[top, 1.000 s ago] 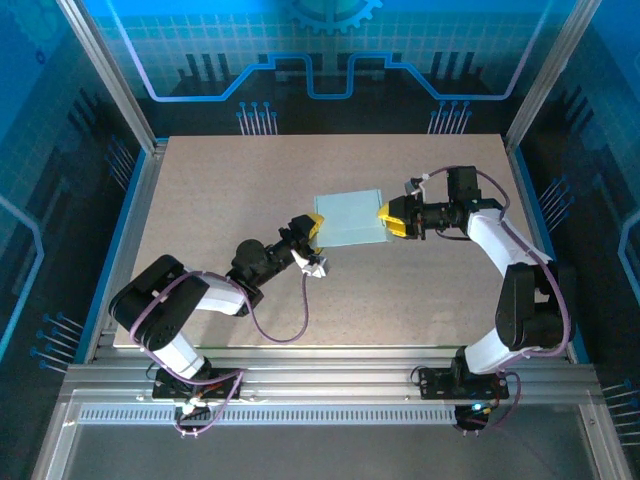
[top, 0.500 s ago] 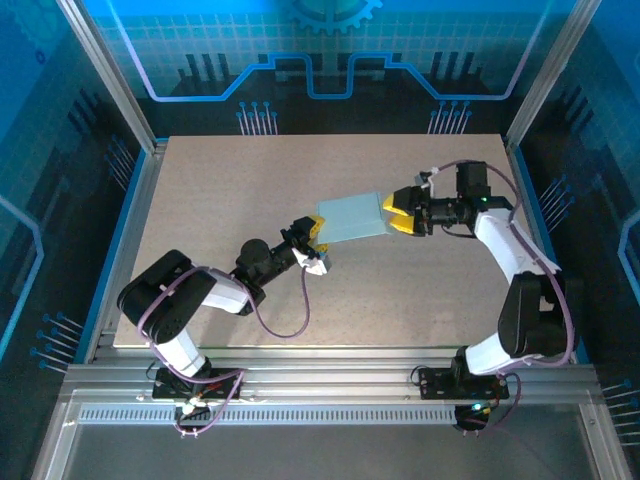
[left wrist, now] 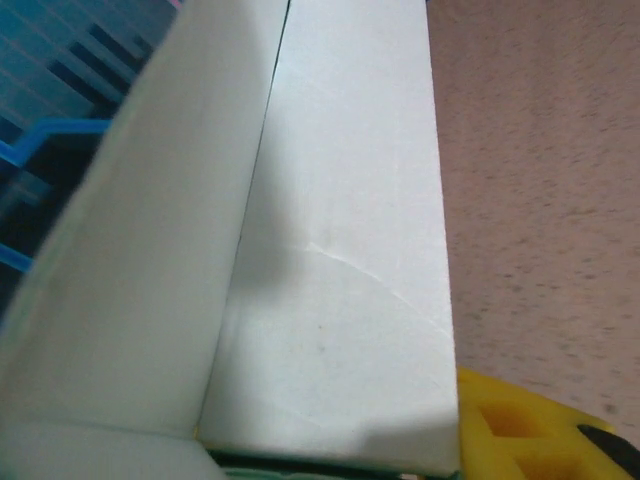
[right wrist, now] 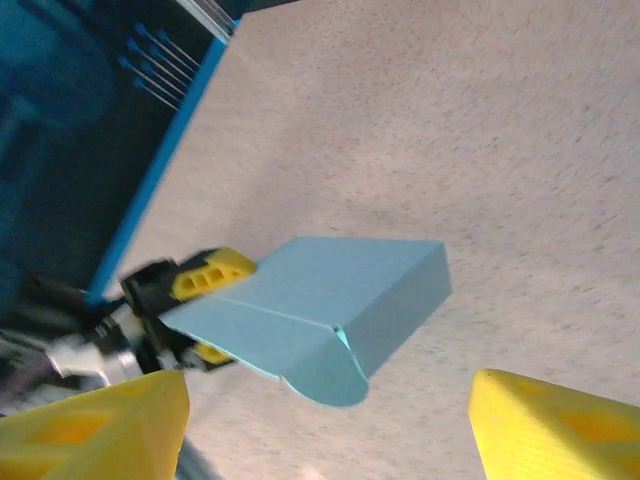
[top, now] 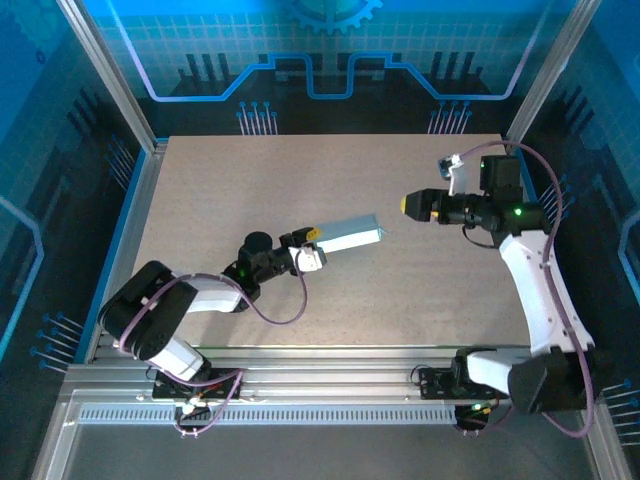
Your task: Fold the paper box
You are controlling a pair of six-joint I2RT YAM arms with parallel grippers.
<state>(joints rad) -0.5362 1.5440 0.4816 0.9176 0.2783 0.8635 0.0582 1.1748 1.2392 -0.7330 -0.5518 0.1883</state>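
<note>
The paper box (top: 352, 234) is pale blue card, folded into a flat sleeve and turned so its narrow side faces up, just above the table's middle. My left gripper (top: 311, 241) is shut on its left end. In the left wrist view the box's pale panels (left wrist: 340, 260) run away from me, with one yellow finger (left wrist: 525, 435) beside them. My right gripper (top: 408, 204) hangs open to the box's right, apart from it. From the right wrist the box (right wrist: 340, 285) shows a rounded flap at its near end, ahead of my open right gripper (right wrist: 325, 425).
The tan table (top: 220, 190) is bounded by aluminium frame posts (top: 105, 75) and blue side panels. A metal rail (top: 330, 385) runs along the near edge by the arm bases. The left arm's cable (top: 280, 318) loops over the tabletop.
My right gripper has opened, let go of the box and drawn back to the right. The left gripper has turned the box from lying flat to standing on edge.
</note>
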